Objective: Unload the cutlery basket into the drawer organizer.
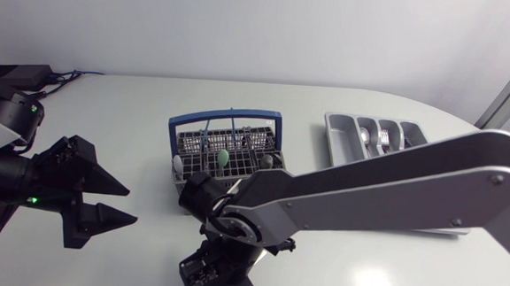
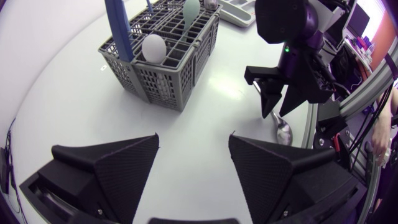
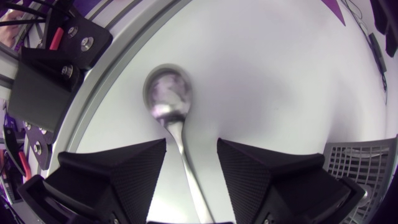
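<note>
The right hand [image 3: 191,146] is half open around the thin handle of a silvery metal spoon [image 3: 168,96], whose bowl rests on the smooth white tabletop [image 1: 151,101], close by its near edge. The grey partitioned drawer organizer [image 1: 337,141] lies well apart, beyond the grey plastic mesh cutlery basket with a blue handle [image 2: 161,84], which holds more pieces. The risks, as I judge them: the slim handle could twist or slip between such broad wedge fingers, the low bowl could drag on the glossy surface, and the carry could clip the basket's tall handle. The left hand [image 2: 193,137] stands wide and empty, near the basket. The light is even; the room offers nothing more.
</note>
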